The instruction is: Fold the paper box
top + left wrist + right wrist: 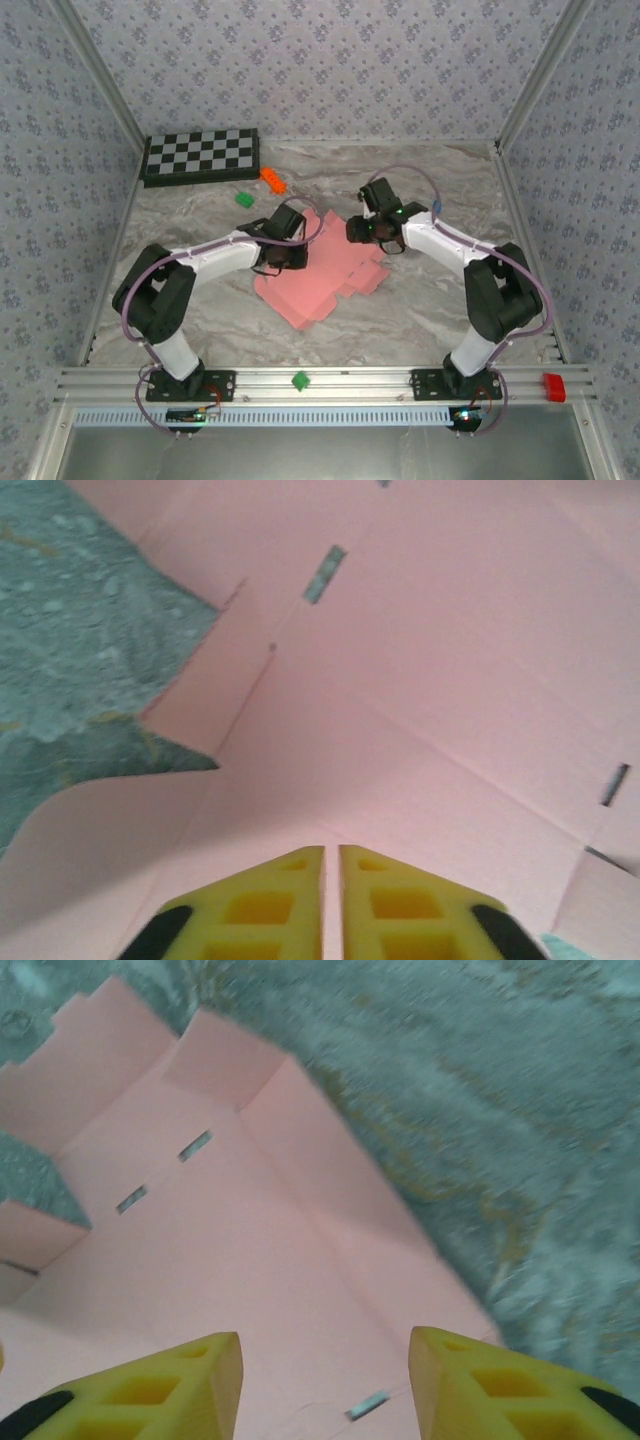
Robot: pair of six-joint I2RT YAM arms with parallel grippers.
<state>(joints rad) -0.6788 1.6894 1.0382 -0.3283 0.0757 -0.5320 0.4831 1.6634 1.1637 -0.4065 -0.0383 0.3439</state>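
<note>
The paper box (325, 285) is a flat pink die-cut sheet with flaps and slots, lying unfolded on the marble table in the middle. My left gripper (287, 243) hovers over the sheet's left part. In the left wrist view its yellow fingertips (331, 848) stand shut with a hairline gap, just above the pink card (430, 660), holding nothing. My right gripper (360, 229) is over the sheet's upper right edge. Seen from the right wrist, it (325, 1338) is half open above the card (230, 1250), with nothing between the fingers.
A checkerboard (200, 155) lies at the back left. An orange brick (272, 180) and a green block (243, 199) sit just behind the sheet. Another green block (299, 380) and a red block (553, 387) rest on the front rail. Patterned walls enclose the table.
</note>
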